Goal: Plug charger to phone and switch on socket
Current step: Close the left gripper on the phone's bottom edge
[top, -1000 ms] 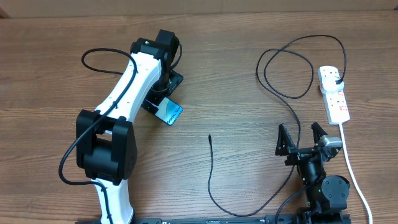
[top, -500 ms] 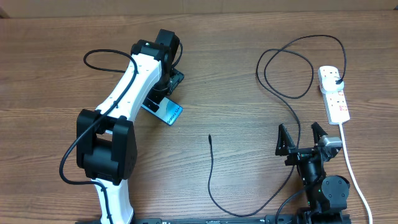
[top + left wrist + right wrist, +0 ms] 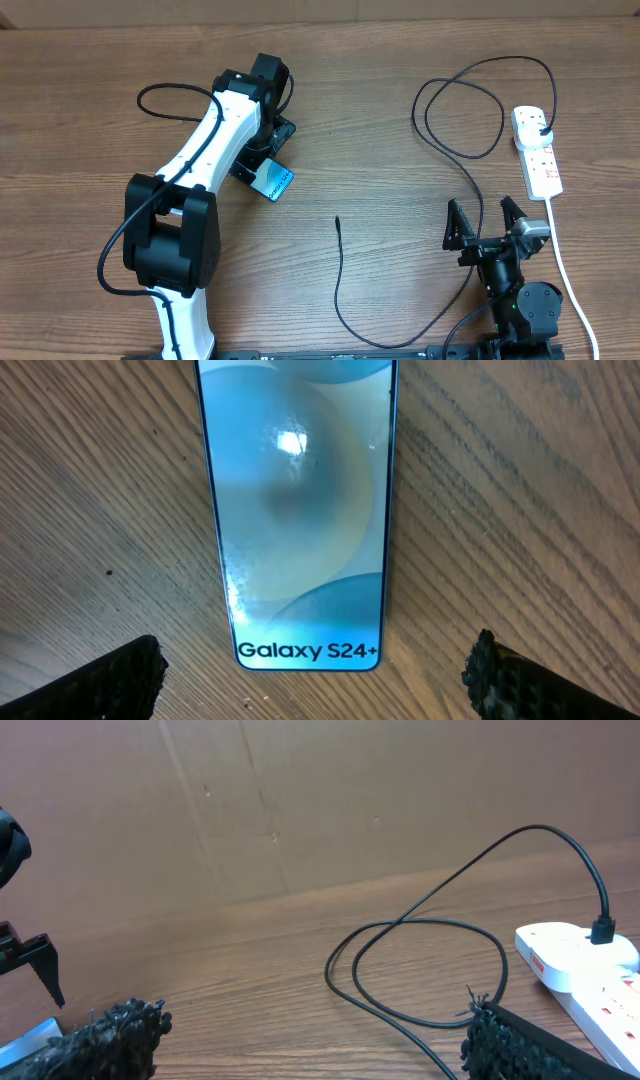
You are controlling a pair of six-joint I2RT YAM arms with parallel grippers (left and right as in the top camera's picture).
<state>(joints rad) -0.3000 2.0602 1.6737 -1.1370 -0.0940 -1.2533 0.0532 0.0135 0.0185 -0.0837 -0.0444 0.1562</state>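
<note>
Table: brown wood grain; the phone lies flat on its left half, screen up.
Left arm: white and black, reaching from the near edge out over the phone and covering most of it in the overhead view.
Charger: thin black cable well to the right of the phone; it loops on the far side, then runs back toward the robot and curves round on the near side.
Right arm: folded low at the near edge, far right of the phone.
White cord: runs from the socket's near end toward the robot, farther from the phone than the right arm.
Socket: white strip with red markings, well apart from the phone at the table's right side; the charger's black plug sits in it.
Phone: light blue-teal screen, "Galaxy S24+" printed at the short edge nearest the left wrist camera.
Left gripper: fingers spread wide, one fingertip on each side of the phone's lettered end, both apart from it; holding nothing.
Right gripper: fingers spread wide and holding nothing, far right of the phone with the charger passing between them.
Connector tip: bare on the wood, near the phone's right side and a little closer to the robot; not touching it.
</note>
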